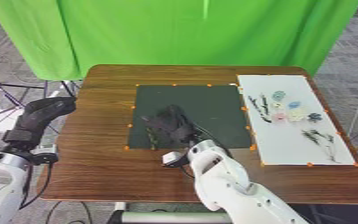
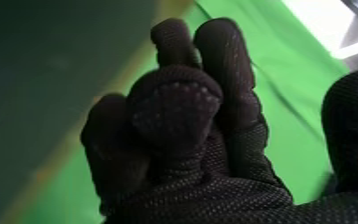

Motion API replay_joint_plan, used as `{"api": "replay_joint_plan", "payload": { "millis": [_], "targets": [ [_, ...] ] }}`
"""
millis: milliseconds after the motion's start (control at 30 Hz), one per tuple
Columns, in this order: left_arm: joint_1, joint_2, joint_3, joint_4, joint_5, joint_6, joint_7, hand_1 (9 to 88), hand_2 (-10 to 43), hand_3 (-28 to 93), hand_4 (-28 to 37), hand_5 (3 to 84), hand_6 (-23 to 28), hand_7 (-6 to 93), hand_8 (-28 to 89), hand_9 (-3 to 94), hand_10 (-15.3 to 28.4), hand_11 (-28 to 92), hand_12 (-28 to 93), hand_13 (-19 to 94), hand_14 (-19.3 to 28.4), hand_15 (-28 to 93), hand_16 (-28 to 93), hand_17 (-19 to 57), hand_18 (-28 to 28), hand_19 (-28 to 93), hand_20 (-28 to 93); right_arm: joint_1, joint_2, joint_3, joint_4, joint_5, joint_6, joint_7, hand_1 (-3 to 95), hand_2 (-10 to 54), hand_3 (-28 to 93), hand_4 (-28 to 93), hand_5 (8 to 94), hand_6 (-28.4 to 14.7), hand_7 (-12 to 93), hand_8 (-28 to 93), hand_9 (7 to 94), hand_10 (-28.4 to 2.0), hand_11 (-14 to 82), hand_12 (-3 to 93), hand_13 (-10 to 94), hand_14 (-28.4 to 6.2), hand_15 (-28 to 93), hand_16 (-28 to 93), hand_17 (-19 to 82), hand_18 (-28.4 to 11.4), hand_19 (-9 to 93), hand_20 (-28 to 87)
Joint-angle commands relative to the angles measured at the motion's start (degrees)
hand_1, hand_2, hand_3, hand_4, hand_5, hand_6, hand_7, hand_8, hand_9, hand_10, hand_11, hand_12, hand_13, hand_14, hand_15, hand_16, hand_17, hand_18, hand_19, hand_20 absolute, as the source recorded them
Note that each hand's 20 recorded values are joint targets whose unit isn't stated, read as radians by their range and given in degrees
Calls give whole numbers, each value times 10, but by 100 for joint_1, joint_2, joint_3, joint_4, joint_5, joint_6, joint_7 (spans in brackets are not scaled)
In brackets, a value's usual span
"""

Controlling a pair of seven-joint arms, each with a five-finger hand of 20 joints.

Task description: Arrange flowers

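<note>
Currently | stem [image 1: 152,140] on dark mat [image 1: 220,100] | long axis near-to-far

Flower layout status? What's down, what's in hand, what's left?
Down: green sprig on the dark mat, near its left edge; looks placed. In hand: nothing I can see; right hand is over the mat, beside the sprig. Left: the flowers and other sprigs on the white sheet, probably all bound for the mat. Looks like early days.
</note>
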Motion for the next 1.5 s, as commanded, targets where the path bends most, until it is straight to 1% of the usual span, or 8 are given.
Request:
{"api": "replay_joint_plan", "payload": {
  "millis": [33, 133, 333, 467, 733, 900, 1300, 1500],
  "targets": [
    [-25, 1, 55, -30, 26, -50, -45, 337, -54, 605, -154, 491, 43, 166, -67, 462, 136, 215, 119, 364, 179, 192, 20, 59, 133, 81, 186, 1053, -112, -274, 192, 205, -1877, -562, 152, 82, 608, -104, 683, -50, 372, -83, 729, -167, 97, 150, 937, -47, 562, 247, 670, -139, 932, 485],
    [-31, 14, 46, -34, 19, -35, -47, 337, -55, 604, -154, 490, 43, 167, -67, 462, 137, 215, 119, 364, 179, 192, 20, 59, 133, 80, 186, 1309, -216, -432, 333, 126, -2448, -489, 152, 92, 600, -111, 683, -47, 281, -63, 695, -159, 90, 135, 937, -43, 575, 242, 670, -142, 932, 502],
    [-89, 53, 79, -14, 24, -67, -58, 336, -54, 605, -155, 490, 43, 167, -67, 462, 137, 214, 118, 364, 179, 192, 20, 59, 133, 79, 185, 1582, -319, -557, 549, -194, -3245, -200, 146, 113, 578, -126, 664, -46, 188, -46, 646, -157, 81, 107, 937, -41, 614, 221, 679, -149, 932, 557],
    [-151, 63, 115, 16, 18, -90, -67, 336, -54, 605, -155, 490, 43, 167, -66, 462, 137, 214, 118, 364, 180, 193, 21, 58, 133, 79, 185, 1606, -375, -467, 692, -266, -3446, 19, 147, 118, 566, -128, 647, -47, 155, -47, 629, -155, 78, 99, 937, -35, 629, 216, 685, -149, 932, 574],
    [-160, 45, 116, 18, 12, -82, -47, 336, -55, 605, -155, 490, 44, 166, -67, 462, 137, 213, 118, 363, 180, 192, 21, 58, 133, 79, 186, 1702, -525, -421, 1122, -559, -3940, 318, 144, 123, 550, -129, 634, -51, 125, -48, 601, -154, 74, 89, 937, -33, 638, 211, 689, -151, 932, 589],
    [-179, 34, 137, 16, 26, -79, -24, 336, -54, 604, -155, 491, 44, 165, -67, 462, 137, 213, 119, 363, 180, 192, 20, 58, 133, 79, 186, 1713, -539, -367, 1311, -617, -3863, 377, 142, 123, 549, -129, 631, -52, 121, -47, 599, -154, 74, 87, 937, -32, 639, 211, 690, -152, 932, 590],
    [-134, -16, 119, -13, 30, -94, -31, 335, -55, 605, -154, 490, 43, 166, -66, 462, 137, 212, 119, 363, 179, 192, 21, 58, 133, 78, 185, 1683, -454, -110, 1322, -548, -3676, 437, 137, 118, 552, -127, 629, -52, 123, -46, 602, -154, 75, 88, 937, -30, 639, 212, 690, -152, 932, 591],
    [-174, -42, 147, 20, 30, -135, -44, 335, -55, 605, -152, 490, 43, 165, -66, 462, 137, 212, 119, 362, 179, 191, 21, 58, 132, 77, 186, 1466, -202, 273, 814, 550, -3234, 355, 135, 112, 557, -124, 632, -48, 128, -45, 605, -150, 77, 89, 937, -31, 639, 212, 690, -152, 932, 590]
  ]
}}
